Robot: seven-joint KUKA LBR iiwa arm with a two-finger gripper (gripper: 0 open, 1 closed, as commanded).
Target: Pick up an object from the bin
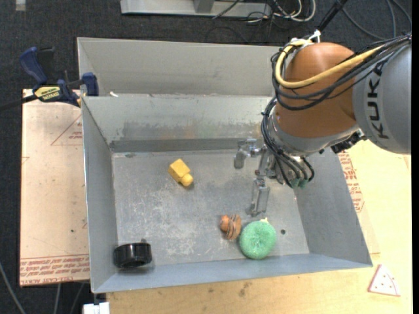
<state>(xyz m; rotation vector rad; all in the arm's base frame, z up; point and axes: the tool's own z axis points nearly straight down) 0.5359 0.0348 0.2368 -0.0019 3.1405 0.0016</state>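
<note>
Green fuzzy ball (256, 240) lies a little right of centre along the bin's (98, 182) near side, with a small brown object (228, 226) just left of it. The gripper (253, 178) hangs just beyond them, fingers apart and empty. A yellow block (181, 173) lies further left.

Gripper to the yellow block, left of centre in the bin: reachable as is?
Probably yes. The yellow block lies alone on bare bin floor, clear of the walls; nothing sits between it and the gripper, which hangs open to its right.
</note>
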